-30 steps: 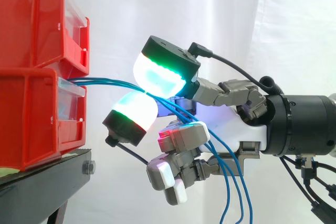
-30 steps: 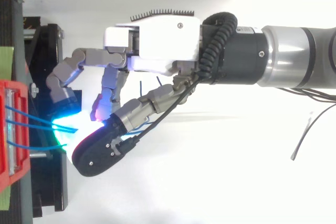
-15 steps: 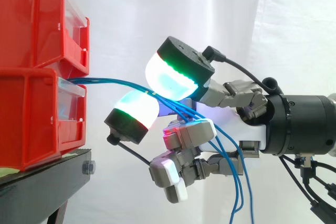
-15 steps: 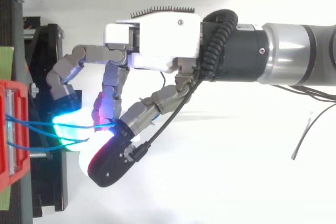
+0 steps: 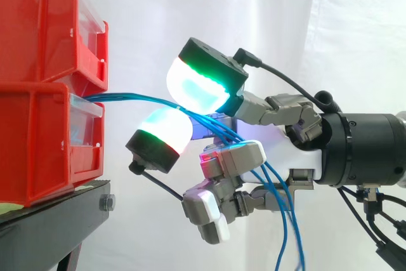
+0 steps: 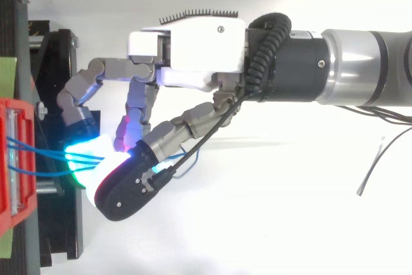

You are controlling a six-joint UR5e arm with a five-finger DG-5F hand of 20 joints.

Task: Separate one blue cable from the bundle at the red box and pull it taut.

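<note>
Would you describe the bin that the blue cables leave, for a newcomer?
Two red bins are stacked on the black stand. It is the lower bin: the blue cables run out over its front, under the upper bin.

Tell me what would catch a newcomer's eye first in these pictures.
The hand at centre stands out, its fingertips glowing green and cyan as they pinch the blue cables. Those cables run left into the stacked red bins at the left edge.
</note>
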